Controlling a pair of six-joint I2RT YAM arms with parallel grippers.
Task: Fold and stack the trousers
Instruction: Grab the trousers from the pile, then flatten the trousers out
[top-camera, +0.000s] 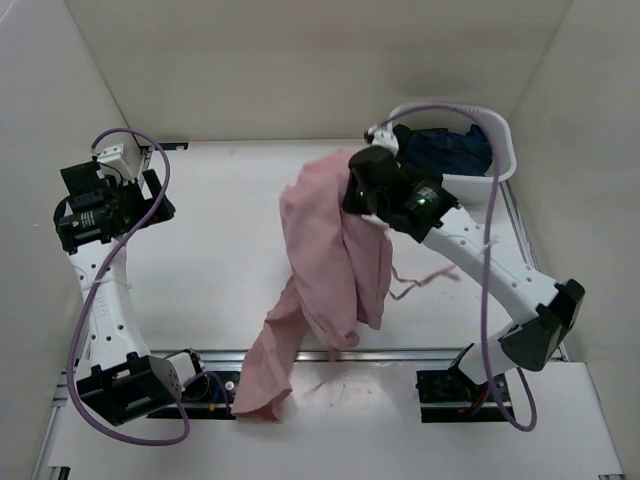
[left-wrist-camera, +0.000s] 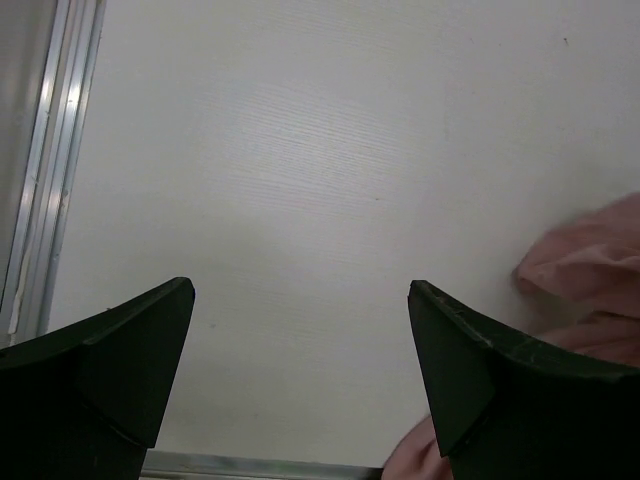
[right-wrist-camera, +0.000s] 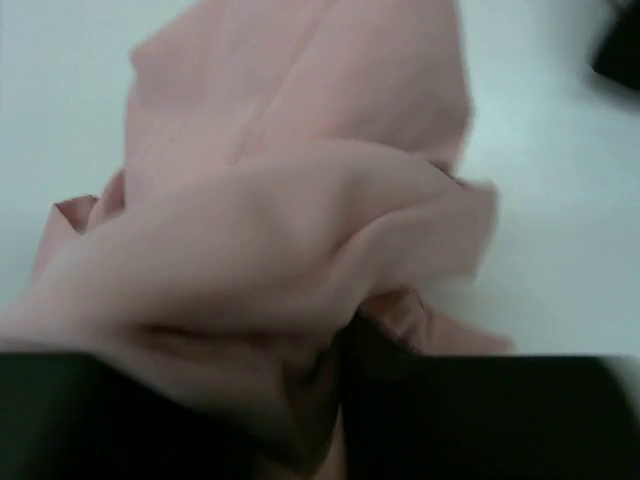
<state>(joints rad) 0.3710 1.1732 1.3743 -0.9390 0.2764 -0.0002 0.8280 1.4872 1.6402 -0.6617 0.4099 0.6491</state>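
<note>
The dusty-pink trousers (top-camera: 330, 250) hang in a bunched drape from my right gripper (top-camera: 365, 195), held above the middle of the table. One leg trails down to the near rail (top-camera: 262, 385). A thin pink cord (top-camera: 425, 277) lies on the table beside them. In the right wrist view the trousers (right-wrist-camera: 300, 200) fill the frame, and my right gripper (right-wrist-camera: 340, 365) has fabric pinched in the narrow gap between its fingers. My left gripper (top-camera: 125, 195) sits far left, wide open and holding nothing (left-wrist-camera: 300, 295). The edge of the trousers (left-wrist-camera: 590, 260) shows at its right.
A white basket (top-camera: 507, 150) stands at the back right with a dark blue garment (top-camera: 445, 150) inside. White walls close in the table on the left, back and right. A metal rail (top-camera: 400, 355) runs along the near edge.
</note>
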